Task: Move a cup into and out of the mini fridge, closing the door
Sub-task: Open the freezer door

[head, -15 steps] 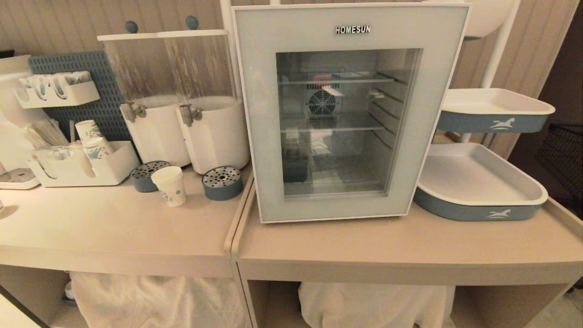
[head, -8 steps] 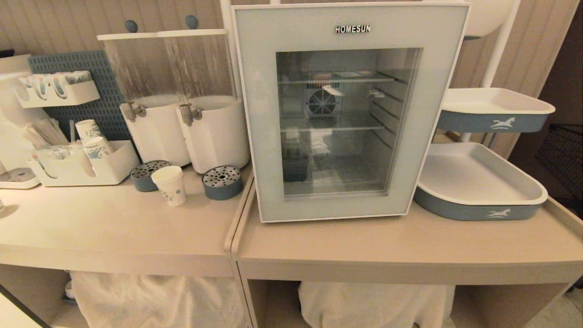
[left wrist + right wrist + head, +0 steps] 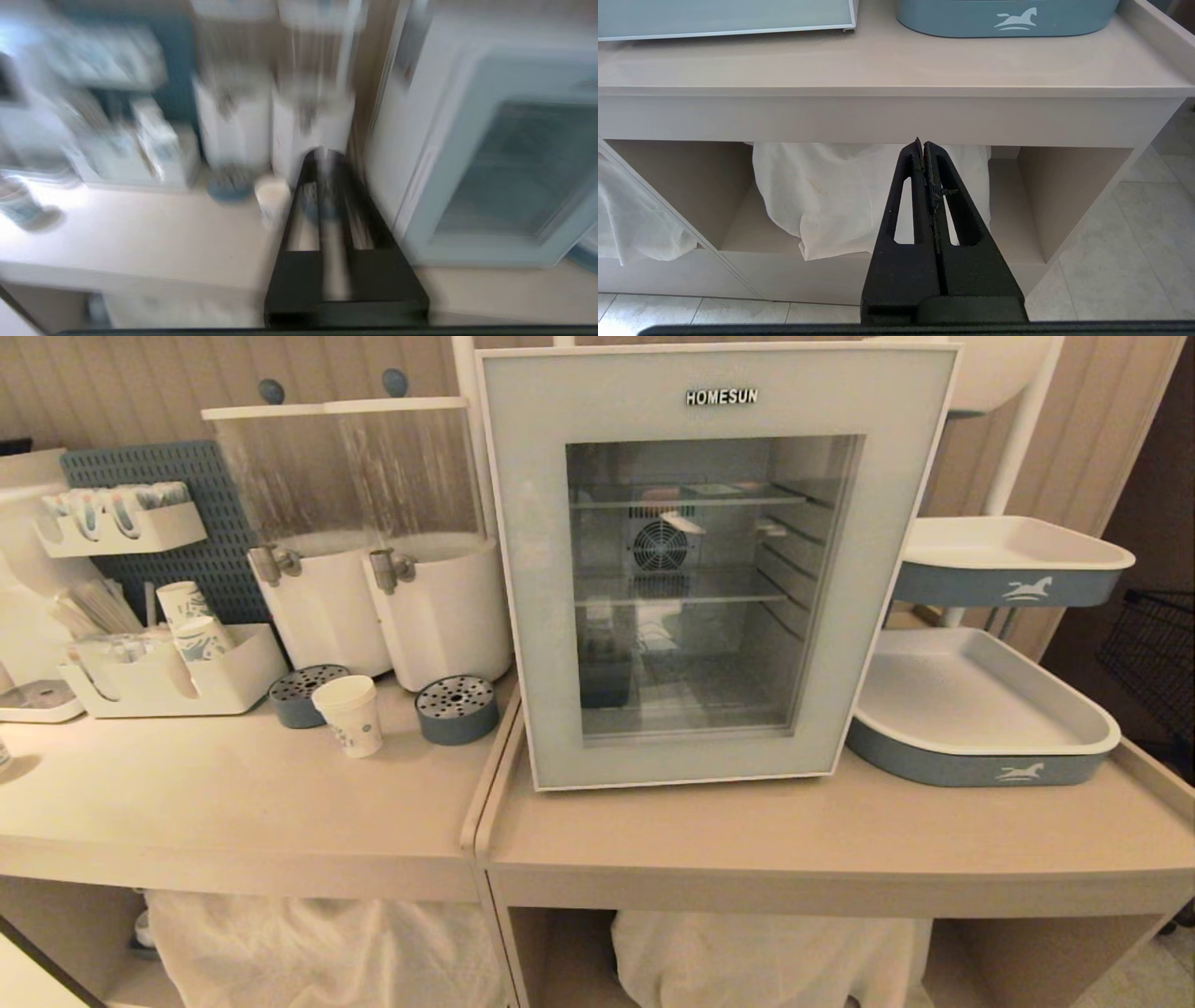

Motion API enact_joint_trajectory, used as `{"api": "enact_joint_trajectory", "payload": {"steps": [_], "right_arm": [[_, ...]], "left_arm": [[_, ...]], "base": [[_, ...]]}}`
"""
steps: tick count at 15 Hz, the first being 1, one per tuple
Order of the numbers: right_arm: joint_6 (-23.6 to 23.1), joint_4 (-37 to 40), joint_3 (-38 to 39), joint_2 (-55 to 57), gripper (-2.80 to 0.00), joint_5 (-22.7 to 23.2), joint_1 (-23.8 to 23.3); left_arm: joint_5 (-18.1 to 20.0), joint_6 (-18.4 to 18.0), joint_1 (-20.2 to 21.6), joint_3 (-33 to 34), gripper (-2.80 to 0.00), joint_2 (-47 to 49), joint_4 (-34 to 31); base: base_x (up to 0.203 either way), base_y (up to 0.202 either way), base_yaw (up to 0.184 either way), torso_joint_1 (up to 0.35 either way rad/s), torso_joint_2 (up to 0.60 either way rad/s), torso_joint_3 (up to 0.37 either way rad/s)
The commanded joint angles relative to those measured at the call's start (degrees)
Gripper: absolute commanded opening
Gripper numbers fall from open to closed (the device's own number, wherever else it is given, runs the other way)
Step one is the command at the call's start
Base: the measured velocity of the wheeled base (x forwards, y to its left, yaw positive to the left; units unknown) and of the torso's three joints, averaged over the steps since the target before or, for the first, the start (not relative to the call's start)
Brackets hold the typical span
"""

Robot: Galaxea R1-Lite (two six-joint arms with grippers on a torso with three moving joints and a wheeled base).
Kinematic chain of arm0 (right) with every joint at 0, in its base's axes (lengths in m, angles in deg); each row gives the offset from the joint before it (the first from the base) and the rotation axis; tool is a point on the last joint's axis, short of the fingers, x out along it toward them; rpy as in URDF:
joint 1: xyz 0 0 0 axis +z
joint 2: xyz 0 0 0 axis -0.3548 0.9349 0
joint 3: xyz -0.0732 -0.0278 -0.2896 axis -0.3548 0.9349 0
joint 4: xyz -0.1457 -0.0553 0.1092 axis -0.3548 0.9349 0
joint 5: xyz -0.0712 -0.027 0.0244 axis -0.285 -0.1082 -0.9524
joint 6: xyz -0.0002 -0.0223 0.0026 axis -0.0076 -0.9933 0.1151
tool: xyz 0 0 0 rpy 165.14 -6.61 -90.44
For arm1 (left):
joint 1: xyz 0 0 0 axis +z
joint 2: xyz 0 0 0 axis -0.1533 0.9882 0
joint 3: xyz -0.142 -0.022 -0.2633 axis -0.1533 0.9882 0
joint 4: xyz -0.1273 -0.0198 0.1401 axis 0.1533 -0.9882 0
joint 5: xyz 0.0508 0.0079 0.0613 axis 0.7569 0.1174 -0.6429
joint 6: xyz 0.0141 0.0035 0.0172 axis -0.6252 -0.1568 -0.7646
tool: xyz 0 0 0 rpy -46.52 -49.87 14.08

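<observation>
The cup [image 3: 350, 714], white paper with a blue print, stands upright on the left counter in front of the dispensers. The mini fridge [image 3: 719, 569] stands on the right counter with its glass door [image 3: 532, 616] closed. Neither arm shows in the head view. In the blurred left wrist view my left gripper [image 3: 323, 154] hangs in the air in front of the counter, pointing between the cup [image 3: 271, 198] and the fridge [image 3: 490, 163], touching neither. My right gripper [image 3: 923, 142] is shut and empty, parked low before the counter's open shelf.
Two drink dispensers [image 3: 373, 541] with round drip trays [image 3: 455, 709] stand behind the cup. An organiser with stacked cups [image 3: 177, 663] sits at the far left. Two blue-and-white trays [image 3: 980, 709] stand right of the fridge. White cloth [image 3: 831, 196] fills the shelf below.
</observation>
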Motion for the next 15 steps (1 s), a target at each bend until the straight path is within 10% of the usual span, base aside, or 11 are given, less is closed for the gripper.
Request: {"api": "enact_joint_trajectory", "payload": {"steps": [1, 6, 10, 15], "right_arm": [[0.0, 0.1, 0.0, 0.1, -2.8, 0.0, 0.0], [0.0, 0.1, 0.0, 0.1, -2.8, 0.0, 0.0], [0.0, 0.1, 0.0, 0.1, -2.8, 0.0, 0.0], [0.0, 0.1, 0.0, 0.1, -2.8, 0.0, 0.0]], "left_arm": [[5.4, -0.5, 2.0, -5.7, 0.0, 25.6, -1.8], [44.8, -14.5, 12.3, -8.1, 0.0, 48.3, -0.8], [85.7, -28.8, 16.6, -6.3, 0.0, 59.1, -0.5], [88.8, -31.9, 9.1, -2.0, 0.0, 58.7, 2.8]], "base": [[0.0, 0.0, 0.0, 0.0, 0.0, 0.0], [0.0, 0.0, 0.0, 0.0, 0.0, 0.0], [0.0, 0.0, 0.0, 0.0, 0.0, 0.0], [0.0, 0.0, 0.0, 0.0, 0.0, 0.0]]}}
